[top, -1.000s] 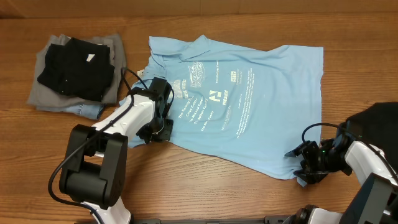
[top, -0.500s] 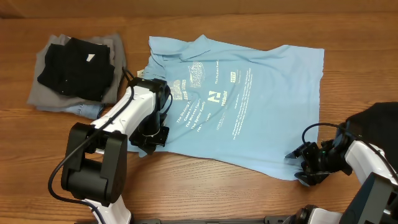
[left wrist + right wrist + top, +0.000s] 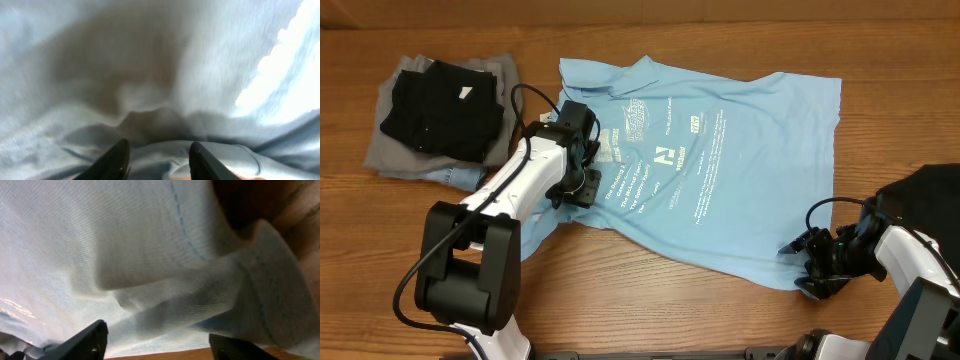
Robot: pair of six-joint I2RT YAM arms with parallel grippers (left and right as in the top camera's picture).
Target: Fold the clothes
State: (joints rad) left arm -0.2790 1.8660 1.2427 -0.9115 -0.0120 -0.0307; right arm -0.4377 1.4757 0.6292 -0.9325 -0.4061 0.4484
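The sky-blue shirt [image 3: 720, 190] lay spread out on the wooden table [image 3: 650, 310], in the middle and a little to the right, with its collar toward the far left corner and the white and dark printed lettering facing up. Its left edge was crumpled and its near edge ran slanted toward the right.

The left gripper [image 3: 582, 188] rested on the left part of the shirt, just beside the lettering. In the left wrist view its two fingers [image 3: 117, 159] stood partly apart, and a soft ridge of blue cloth lay in the gap between them (I could not see the cloth being pinched).

The right gripper [image 3: 813, 275] was at the near right corner of the shirt, low to the table. In the right wrist view its fingers [image 3: 90, 340] stood wide apart, and the folded hem of the shirt lay in front of them and between them, loose, with bare wood showing at the right.

At the far left of the table there was a stack of clothes: a black piece [image 3: 440, 105] on top of a grey piece [image 3: 382, 150], and a denim piece [image 3: 465, 178] showing at the near edge of the stack. Another black garment [image 3: 925, 190] lay at the right edge of the table, well apart from the stack and near the right arm.
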